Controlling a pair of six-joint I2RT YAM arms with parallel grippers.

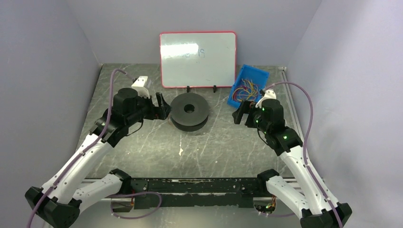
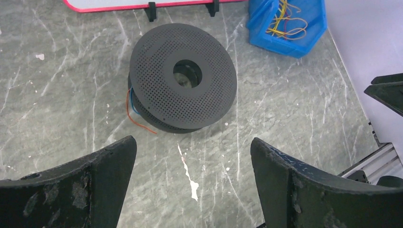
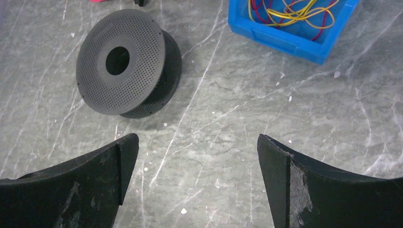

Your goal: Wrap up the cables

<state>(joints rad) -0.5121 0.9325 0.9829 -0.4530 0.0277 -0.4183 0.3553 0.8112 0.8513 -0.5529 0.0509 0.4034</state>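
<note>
A tangle of thin yellow and red cables (image 1: 248, 88) (image 3: 290, 12) (image 2: 285, 21) lies in a blue bin (image 1: 236, 100) (image 3: 285, 40) at the back right. A black perforated spool (image 1: 189, 111) (image 2: 183, 78) (image 3: 124, 61) rests on the table's middle, with a thin red-orange wire (image 2: 138, 121) trailing from its left side. My left gripper (image 1: 161, 107) (image 2: 192, 147) hovers just left of the spool, open and empty. My right gripper (image 1: 241, 114) (image 3: 197, 145) hangs open and empty to the spool's right, just in front of the bin.
A red-framed whiteboard (image 1: 197, 58) stands on black feet behind the spool. Grey walls close in the table on the left, back and right. A metal rail (image 1: 190, 186) runs along the near edge between the arm bases.
</note>
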